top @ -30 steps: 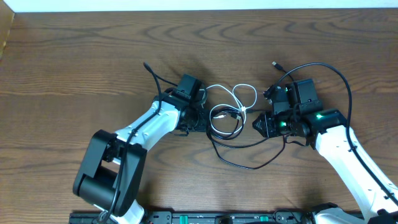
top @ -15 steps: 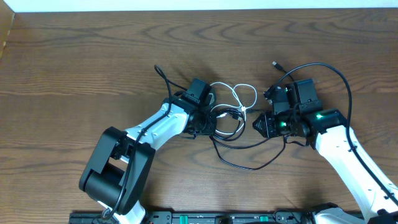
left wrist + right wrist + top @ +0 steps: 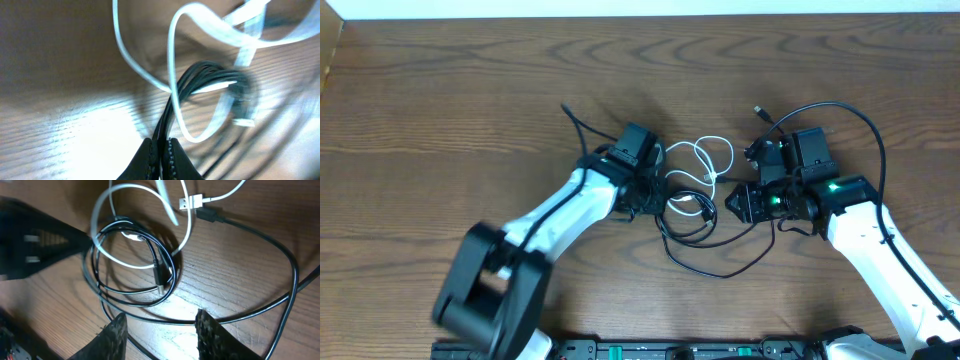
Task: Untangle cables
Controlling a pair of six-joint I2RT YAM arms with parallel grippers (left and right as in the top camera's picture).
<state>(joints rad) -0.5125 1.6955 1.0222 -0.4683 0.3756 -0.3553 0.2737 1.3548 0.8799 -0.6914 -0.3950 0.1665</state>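
The thin black cord (image 3: 160, 272) lay in loose loops on the table (image 3: 440, 80). The white cord (image 3: 191, 202) curled through them, maybe tangled.

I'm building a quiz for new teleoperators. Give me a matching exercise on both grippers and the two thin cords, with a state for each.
Things:
1. left gripper
2. right gripper
3. white cord
4. black cord

States:
A. open, holding nothing
B. strands pinched in a gripper
C. shut
D. loops lying across the dark coil

Pairs: 1-C, 2-A, 3-D, 4-B
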